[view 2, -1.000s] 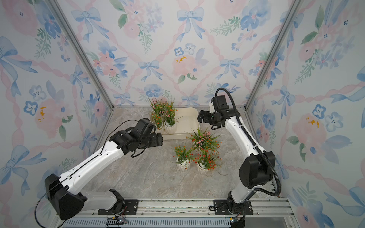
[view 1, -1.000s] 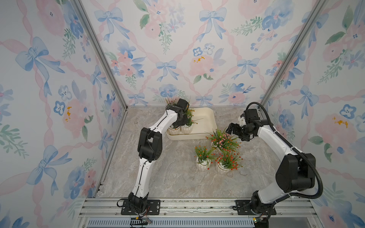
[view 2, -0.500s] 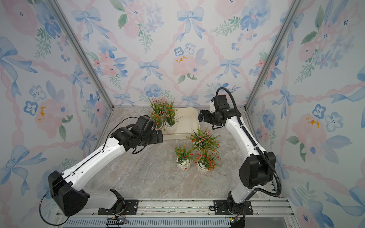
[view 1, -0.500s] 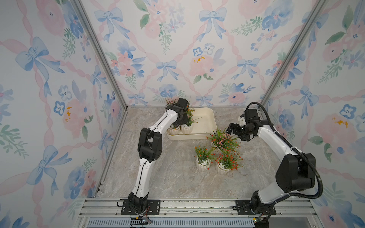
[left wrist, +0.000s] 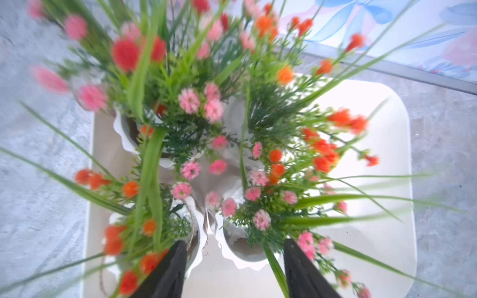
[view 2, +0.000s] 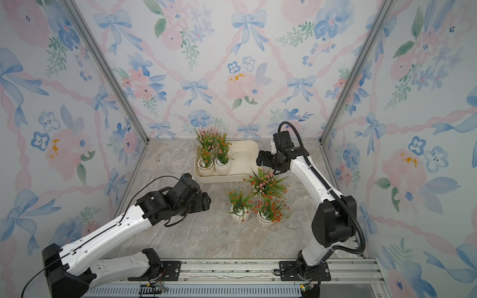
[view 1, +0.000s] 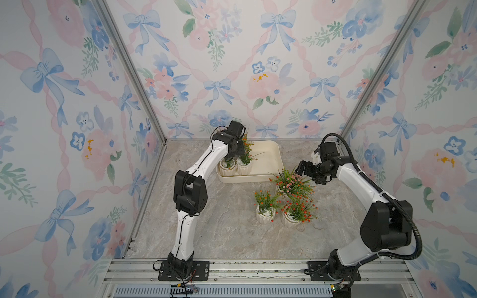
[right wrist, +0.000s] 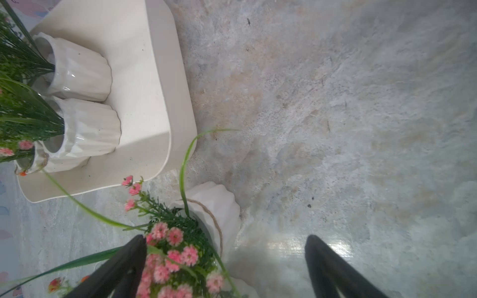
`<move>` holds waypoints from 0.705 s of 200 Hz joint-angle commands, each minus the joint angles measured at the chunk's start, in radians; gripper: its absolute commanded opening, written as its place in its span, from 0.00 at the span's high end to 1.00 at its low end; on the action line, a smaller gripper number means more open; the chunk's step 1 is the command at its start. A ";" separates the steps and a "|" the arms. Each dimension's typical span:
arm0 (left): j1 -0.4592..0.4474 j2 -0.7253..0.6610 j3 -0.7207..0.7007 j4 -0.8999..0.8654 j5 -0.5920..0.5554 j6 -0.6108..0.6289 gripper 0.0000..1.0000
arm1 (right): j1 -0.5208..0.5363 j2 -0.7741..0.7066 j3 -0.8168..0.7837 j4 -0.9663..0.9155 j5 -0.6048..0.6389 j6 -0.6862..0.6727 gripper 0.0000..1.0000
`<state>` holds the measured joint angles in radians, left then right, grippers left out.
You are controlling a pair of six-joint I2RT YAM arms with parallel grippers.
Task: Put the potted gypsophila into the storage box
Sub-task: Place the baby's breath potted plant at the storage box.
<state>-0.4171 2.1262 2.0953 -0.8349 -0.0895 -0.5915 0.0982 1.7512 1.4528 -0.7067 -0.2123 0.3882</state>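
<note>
Now, left gripper (left wrist: 233,247) hangs over the box (view 1: 269,158), jaws apart, holding nothing. Four pots (left wrist: 124,134) stand inside, three wait on the table (view 1: 219,232). Right gripper (right wrist: 224,247) gapes wide just beside the pink pot (right wrist: 222,203), empty. Danger, I'd say: fingers could snag sprigs and tip a pot. No writing readable.

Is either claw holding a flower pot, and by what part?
Nothing is held. The left gripper is open above the pots in the storage box; the right gripper is open over the pink-flowered pot on the table, not gripping.
</note>
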 commanded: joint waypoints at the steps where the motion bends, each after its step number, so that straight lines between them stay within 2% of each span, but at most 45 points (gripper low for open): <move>1: 0.006 -0.093 -0.020 -0.004 -0.019 0.006 0.22 | 0.004 -0.008 0.033 -0.022 -0.004 -0.017 0.03; 14: 0.007 -0.132 -0.034 -0.004 -0.019 0.009 0.13 | 0.006 -0.012 0.044 -0.019 -0.005 -0.021 0.03; 44: 0.004 -0.244 -0.114 -0.003 -0.031 0.012 0.02 | 0.013 0.009 0.145 -0.075 0.005 -0.050 0.03; 92: -0.034 -0.491 -0.416 0.009 -0.083 -0.010 0.02 | 0.075 0.046 0.301 -0.090 0.017 -0.061 0.03; 114: -0.104 -0.621 -0.593 0.011 -0.126 -0.058 0.02 | 0.115 0.080 0.342 -0.094 0.033 -0.046 0.03; 141: -0.209 -0.794 -0.805 0.013 -0.119 -0.198 0.04 | 0.152 0.102 0.340 -0.088 0.058 -0.015 0.03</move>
<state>-0.5541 1.4586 1.4292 -0.8116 -0.1871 -0.6586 0.2211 1.8000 1.7874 -0.7601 -0.1894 0.3511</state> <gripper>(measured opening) 0.970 0.969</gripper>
